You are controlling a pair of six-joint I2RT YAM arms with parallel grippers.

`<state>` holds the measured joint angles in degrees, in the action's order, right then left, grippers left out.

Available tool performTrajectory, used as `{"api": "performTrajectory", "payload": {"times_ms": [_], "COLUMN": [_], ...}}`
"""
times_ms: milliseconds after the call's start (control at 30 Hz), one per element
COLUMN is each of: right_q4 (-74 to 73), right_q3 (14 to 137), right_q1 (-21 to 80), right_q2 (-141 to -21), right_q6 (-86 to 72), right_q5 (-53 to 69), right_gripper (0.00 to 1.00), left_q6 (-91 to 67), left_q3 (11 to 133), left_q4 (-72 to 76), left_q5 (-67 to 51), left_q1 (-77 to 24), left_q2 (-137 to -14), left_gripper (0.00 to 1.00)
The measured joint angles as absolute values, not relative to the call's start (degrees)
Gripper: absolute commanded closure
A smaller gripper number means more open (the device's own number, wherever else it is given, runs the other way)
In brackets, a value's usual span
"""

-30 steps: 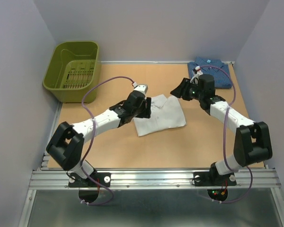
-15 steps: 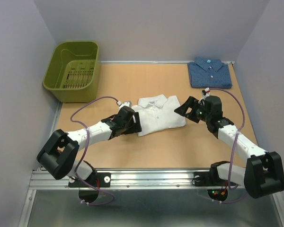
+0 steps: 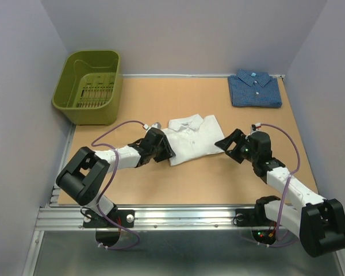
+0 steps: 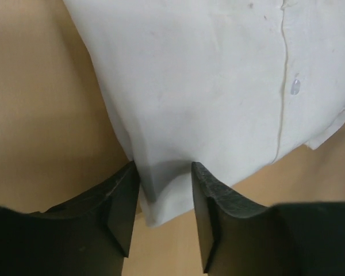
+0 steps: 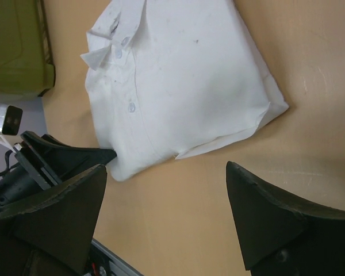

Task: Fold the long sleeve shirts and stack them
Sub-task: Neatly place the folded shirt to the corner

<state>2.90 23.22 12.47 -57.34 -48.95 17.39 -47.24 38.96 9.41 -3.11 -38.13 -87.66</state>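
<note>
The white shirt lies folded on the table's middle, collar to the far side. It also shows in the left wrist view and the right wrist view. My left gripper is low at its near-left corner. The jaws are partly open and the corner lies between the fingers. My right gripper is wide open and empty, just off the shirt's near-right corner. The dark blue shirt lies folded at the far right, collar up.
A green plastic basket stands at the far left corner. Grey walls close in the table on three sides. The aluminium rail with the arm bases runs along the near edge.
Both arms have drawn back toward the near side and lowered to the white shirt's near corners. The right arm left the blue shirt. The white shirt lies much as before, collar showing.
</note>
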Motion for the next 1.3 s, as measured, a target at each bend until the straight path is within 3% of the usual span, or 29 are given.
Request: {"api": "performTrajectory", "payload": {"times_ms": [33,67,100,267,533,767,1300], "right_q4": [4.0,4.7,5.7,12.2,21.5,32.0,54.3], "right_q3": [22.7,22.4,21.7,18.0,10.1,9.2,17.5], "right_q1": [12.5,12.5,12.5,13.0,15.2,18.8,25.2], "right_q2": [-57.3,-57.3,-57.4,-58.6,-61.0,-68.9,-93.8], "right_q6": [-49.8,-50.3,-51.0,-54.1,-62.8,-70.2,-84.0], "right_q5": [17.4,17.4,17.6,18.7,16.4,12.3,3.1], "right_gripper": [0.10,0.10,0.02,0.00,0.00,0.00,0.03], "left_q6": [-47.9,-48.4,-48.9,-51.4,-54.8,-57.3,-59.7], "left_q3": [38.9,38.8,38.6,38.6,39.9,40.2,40.4], "left_q4": [9.8,10.0,10.2,11.1,11.5,12.1,14.4], "left_q5": [-3.5,-3.9,-4.4,-5.4,-7.8,-8.7,-10.9], "left_q1": [-38.2,-38.2,-38.2,-38.4,-40.6,-42.0,-43.6], "left_q2": [-88.0,-88.2,-88.3,-88.4,-88.3,-88.3,-88.3], "left_gripper": [0.68,0.72,0.78,0.93,1.00,1.00,1.00]}}
